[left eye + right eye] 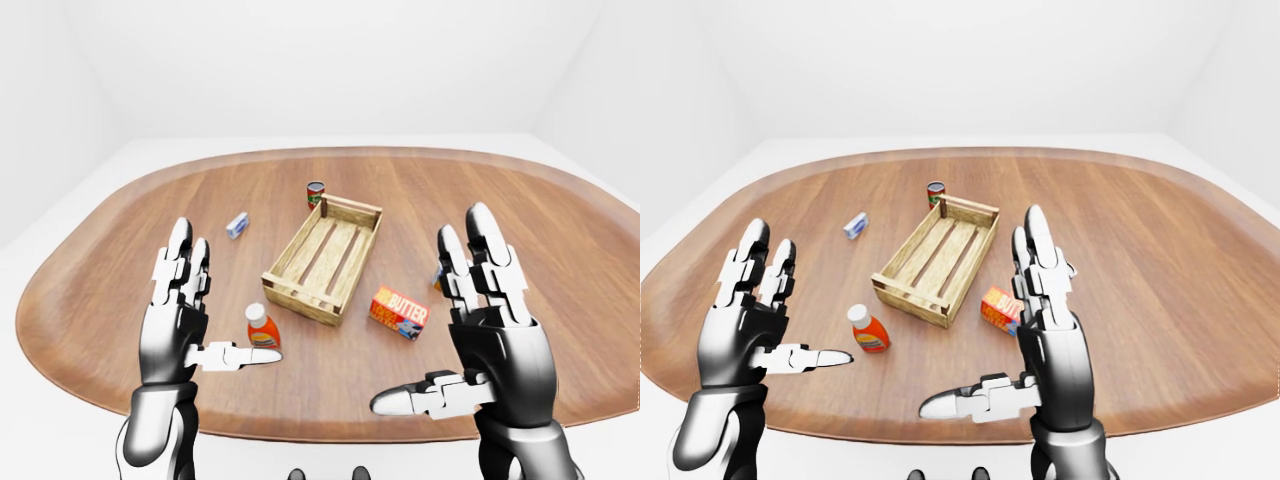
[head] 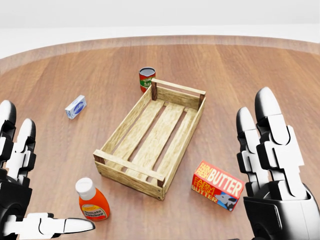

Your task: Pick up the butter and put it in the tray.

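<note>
The butter [image 2: 218,185], a red and orange box with white lettering, lies flat on the wooden tabletop [image 2: 260,70] just beside the lower right corner of the tray [image 2: 152,136], apart from it by a narrow strip of wood. The tray is a slatted wooden crate set at a slant in the middle of the head view, and nothing lies inside it. The right hand [image 1: 488,330] stands upright at the right of the left-eye view, its fingers [image 2: 270,125] spread and straight, the thumb reaching sideways, holding nothing; in the head view it sits just right of the butter without touching it. The left hand [image 1: 180,310] is raised at the left in the same manner, fingers released and apart, thumb pointing toward the ketchup bottle [image 2: 92,201], which stands near the tray's lower left corner. A red tin can [image 2: 146,78] stands just above the tray's upper end, close to its top corner. A small blue and white box [image 2: 75,107] lies well to the left of the tray. Part of another can [image 1: 437,278] shows behind the right fingers in the left-eye view.
</note>
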Robot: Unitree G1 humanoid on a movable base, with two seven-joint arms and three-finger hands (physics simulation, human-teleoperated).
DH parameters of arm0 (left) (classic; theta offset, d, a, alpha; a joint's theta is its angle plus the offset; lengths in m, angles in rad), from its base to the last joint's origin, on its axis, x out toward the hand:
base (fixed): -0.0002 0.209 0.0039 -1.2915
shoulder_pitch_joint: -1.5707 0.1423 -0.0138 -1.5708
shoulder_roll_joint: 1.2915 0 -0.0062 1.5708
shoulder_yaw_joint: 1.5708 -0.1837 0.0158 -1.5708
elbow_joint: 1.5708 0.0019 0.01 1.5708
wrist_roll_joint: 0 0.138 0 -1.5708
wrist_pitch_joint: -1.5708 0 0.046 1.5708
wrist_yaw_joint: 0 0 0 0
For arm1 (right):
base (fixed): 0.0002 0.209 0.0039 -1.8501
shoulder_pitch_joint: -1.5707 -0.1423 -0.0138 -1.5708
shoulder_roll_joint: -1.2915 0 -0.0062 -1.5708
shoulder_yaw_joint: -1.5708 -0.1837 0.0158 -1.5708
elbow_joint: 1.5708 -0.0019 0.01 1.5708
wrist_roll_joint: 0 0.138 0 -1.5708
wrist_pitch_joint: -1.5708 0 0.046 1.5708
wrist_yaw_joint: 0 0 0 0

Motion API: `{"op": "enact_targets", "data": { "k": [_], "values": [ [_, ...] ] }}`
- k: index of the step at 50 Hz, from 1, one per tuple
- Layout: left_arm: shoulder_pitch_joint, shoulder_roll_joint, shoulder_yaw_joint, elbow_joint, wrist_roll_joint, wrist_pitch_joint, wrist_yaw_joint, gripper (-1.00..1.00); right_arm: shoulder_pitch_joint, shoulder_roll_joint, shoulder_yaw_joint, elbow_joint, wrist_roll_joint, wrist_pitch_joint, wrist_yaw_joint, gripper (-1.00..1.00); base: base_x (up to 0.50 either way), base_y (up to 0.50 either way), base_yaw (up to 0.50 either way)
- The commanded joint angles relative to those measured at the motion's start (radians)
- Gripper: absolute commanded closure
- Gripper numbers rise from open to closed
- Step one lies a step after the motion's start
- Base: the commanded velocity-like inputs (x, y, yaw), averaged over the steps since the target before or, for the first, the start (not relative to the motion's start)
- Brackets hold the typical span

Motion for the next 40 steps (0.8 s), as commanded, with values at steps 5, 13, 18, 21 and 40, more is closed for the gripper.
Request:
{"op": "enact_targets", "data": {
  "k": [5,13,18,21,40],
  "values": [
    [-0.027,-0.006,0.008,0.033,-0.010,0.000,0.040,-1.00,-0.002,0.005,-0.003,0.040,-0.021,0.000,-0.041,-1.00,0.50,0.00,0.00],
    [-0.028,-0.006,0.008,0.034,-0.009,0.000,0.040,-1.00,0.002,0.003,0.002,0.045,-0.026,0.000,-0.043,-1.00,0.50,0.02,0.00],
    [-0.028,-0.006,0.008,0.036,-0.007,0.000,0.039,-1.00,0.005,0.003,0.002,0.049,-0.023,0.000,-0.045,-1.00,0.50,0.04,0.00],
    [-0.029,-0.006,0.010,0.042,-0.008,0.000,0.038,-1.00,0.000,0.004,-0.001,0.044,-0.021,0.000,-0.047,-1.00,0.50,0.05,0.00],
    [-0.035,-0.005,0.016,0.039,-0.012,0.000,0.040,-1.00,-0.039,0.003,-0.049,-0.005,-0.056,0.000,0.017,-1.00,0.06,0.01,0.00]
  ]
}}
